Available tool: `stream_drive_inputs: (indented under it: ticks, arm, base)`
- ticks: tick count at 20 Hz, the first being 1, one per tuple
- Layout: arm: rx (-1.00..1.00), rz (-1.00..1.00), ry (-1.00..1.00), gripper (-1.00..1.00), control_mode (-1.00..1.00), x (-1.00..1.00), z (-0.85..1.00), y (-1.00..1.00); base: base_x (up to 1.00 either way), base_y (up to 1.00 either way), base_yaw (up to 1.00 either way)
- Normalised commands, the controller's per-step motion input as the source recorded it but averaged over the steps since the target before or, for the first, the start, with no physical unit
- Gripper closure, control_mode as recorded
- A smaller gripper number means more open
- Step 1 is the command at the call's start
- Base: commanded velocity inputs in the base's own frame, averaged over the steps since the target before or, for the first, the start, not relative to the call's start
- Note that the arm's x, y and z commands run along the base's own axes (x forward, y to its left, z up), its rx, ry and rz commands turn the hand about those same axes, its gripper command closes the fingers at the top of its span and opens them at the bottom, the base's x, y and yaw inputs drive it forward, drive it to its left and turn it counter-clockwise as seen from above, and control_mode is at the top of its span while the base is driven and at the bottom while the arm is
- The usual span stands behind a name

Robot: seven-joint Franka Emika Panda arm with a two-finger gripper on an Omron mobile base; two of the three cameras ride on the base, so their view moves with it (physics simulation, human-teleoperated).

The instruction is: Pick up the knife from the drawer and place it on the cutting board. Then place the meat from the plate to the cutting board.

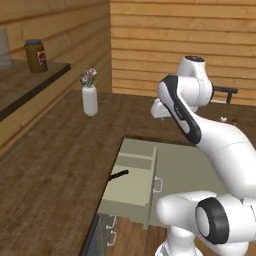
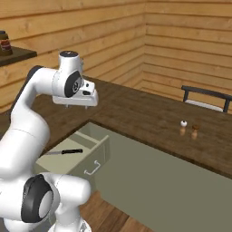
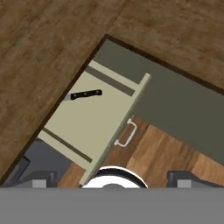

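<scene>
Pale grey-green drawer, black-handled knife, brown wood-grain counter.

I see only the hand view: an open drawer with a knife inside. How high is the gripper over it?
Observer: The gripper hangs high above the drawer, far from the knife.
Operator: Does anything stand on the counter to the left?
Observer: Yes, a white vase with flowers stands further back on the counter, apart from the drawer.
Operator: And to the right?
Observer: Two small shakers stand side by side there, in front of a dark chair.
</scene>
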Motion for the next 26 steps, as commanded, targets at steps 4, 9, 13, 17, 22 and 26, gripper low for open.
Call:
stream_drive_inputs:
  ticks: [4, 9, 13, 17, 22, 26]
  arm:
    - [0.19, 0.46, 0.00, -1.00, -1.00, -0.04, -0.92, -0.15]
    - [-0.01, 0.56, 0.00, -1.00, -1.00, 0.00, -1.00, 0.25]
    - [-0.17, 0.20, 0.01, -1.00, -1.00, 0.17, -0.99, 0.31]
    - [-0.11, 0.05, -0.05, -1.00, -1.00, 0.16, -0.75, 0.00]
    - [-0.02, 0.00, 0.00, -1.00, -1.00, 0.09, -0.82, 0.00]
    - [0.00, 0.08, -0.06, -1.00, -1.00, 0.18, -0.70, 0.00]
  base:
    - [0.00, 0.00, 0.00]
    - [0.00, 0.00, 0.00]
    - [0.00, 0.00, 0.00]
    - [0.00, 0.00, 0.00]
    - [0.00, 0.00, 0.00]
    - [0.00, 0.00, 0.00]
